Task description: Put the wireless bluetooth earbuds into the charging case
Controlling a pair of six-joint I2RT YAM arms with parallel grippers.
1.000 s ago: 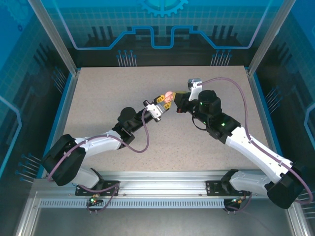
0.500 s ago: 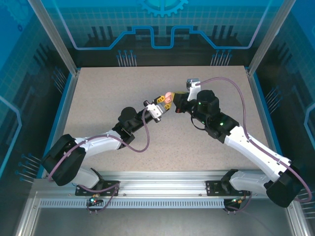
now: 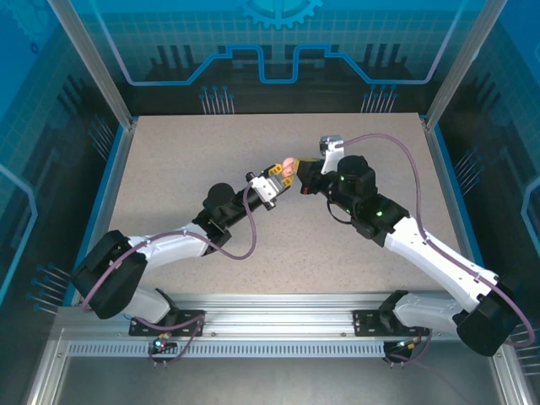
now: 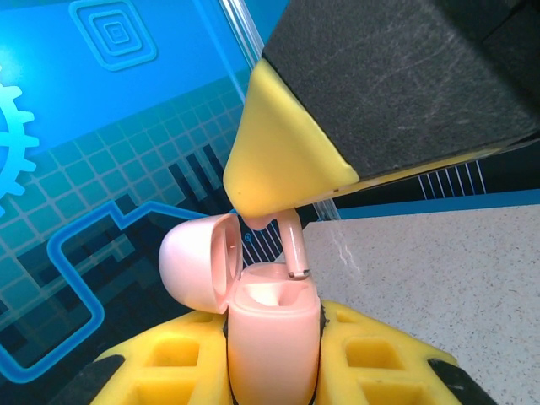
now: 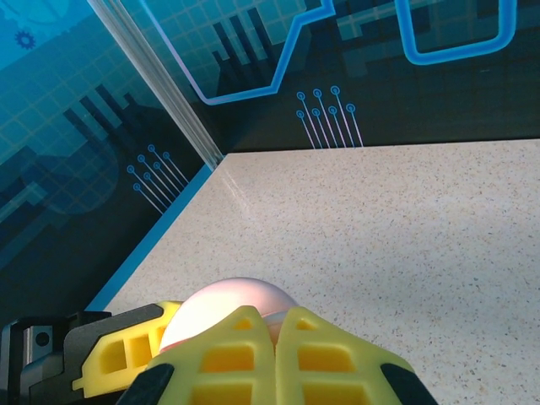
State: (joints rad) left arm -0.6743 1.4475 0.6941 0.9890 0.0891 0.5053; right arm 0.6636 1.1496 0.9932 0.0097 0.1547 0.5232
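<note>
Pale pink earbud, pinched in right jaws at mouth of open charging case clamped in left jaws; liable to jam if tilted.

The charging case is pale pink, and the earbud has the same pink. The left end effector and the right end effector are yellow with black. The tabletop is beige with fine speckles. The walls are blue with circuit lines.

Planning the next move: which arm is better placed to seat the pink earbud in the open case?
Right: the right hand pinches the earbud, stem at the open case; the left hand only holds it.
</note>
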